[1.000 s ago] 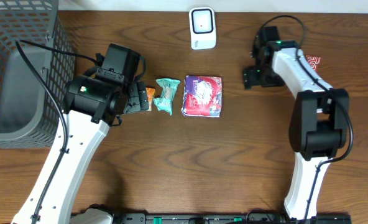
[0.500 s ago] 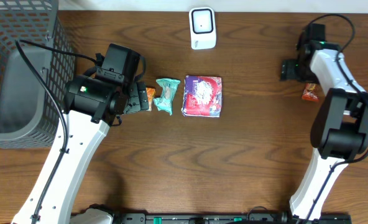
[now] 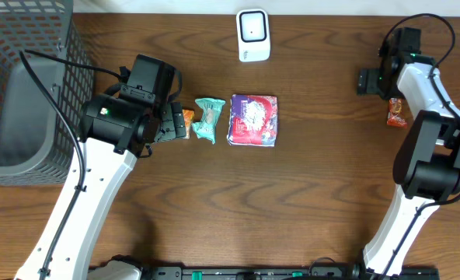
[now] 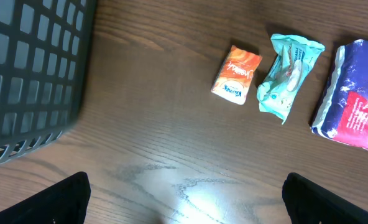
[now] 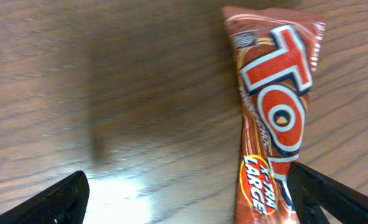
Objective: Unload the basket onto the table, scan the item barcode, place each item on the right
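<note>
A white barcode scanner stands at the table's far edge. In front of it lie a purple pack, a teal packet and a small orange packet. My left gripper hovers by the orange packet, open and empty. A red snack bar lies flat on the table at the far right. My right gripper is open above it. The bar's lower end lies beside the right fingertip, ungripped.
A dark plastic basket fills the left end of the table, and its wall shows in the left wrist view. The table's back edge runs just behind the scanner.
My right arm has swung further to the right. The red snack bar still lies on the right side. The left arm has not moved.
</note>
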Motion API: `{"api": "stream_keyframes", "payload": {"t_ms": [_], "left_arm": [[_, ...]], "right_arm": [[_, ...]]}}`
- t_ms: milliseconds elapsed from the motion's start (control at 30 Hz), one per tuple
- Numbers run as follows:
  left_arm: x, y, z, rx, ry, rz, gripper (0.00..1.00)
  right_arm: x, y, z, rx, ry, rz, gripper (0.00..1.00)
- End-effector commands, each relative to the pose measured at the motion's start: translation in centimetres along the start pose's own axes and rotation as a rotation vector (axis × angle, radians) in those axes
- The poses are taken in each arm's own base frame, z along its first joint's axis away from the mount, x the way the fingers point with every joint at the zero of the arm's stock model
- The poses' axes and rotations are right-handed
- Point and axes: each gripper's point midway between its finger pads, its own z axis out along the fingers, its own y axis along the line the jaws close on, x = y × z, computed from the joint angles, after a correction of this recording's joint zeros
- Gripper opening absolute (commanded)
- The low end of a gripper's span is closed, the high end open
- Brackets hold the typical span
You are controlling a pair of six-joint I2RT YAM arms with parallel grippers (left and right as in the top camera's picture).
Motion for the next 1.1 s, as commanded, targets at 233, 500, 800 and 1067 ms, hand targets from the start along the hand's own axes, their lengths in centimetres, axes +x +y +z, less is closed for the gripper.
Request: {"api": "stream_keyframes", "payload": {"t_ms": [233,500,800,1067], "left_arm": [[-0.2,0.2,-0.3,0.0,-0.009,-0.016,0.98],[-0.2,0.2,-0.3,0.0,-0.009,-0.016,0.98],[-0.2,0.2,-0.3,0.0,-0.009,-0.016,0.98],[-0.2,0.2,-0.3,0.0,-0.009,-0.016,0.98]], "right_arm": [[0.2,-3.6,-0.1,0.021,0.002,-0.034,0.98],[1.3,-4.7,0.3,-0.05,0.025,0.049,0.95],[2.9,-4.4,1.9,-0.059,0.034,0.055,0.91],[4.8,-2.4,3.6,-0.147,0.042,0.094,0.23]]}}
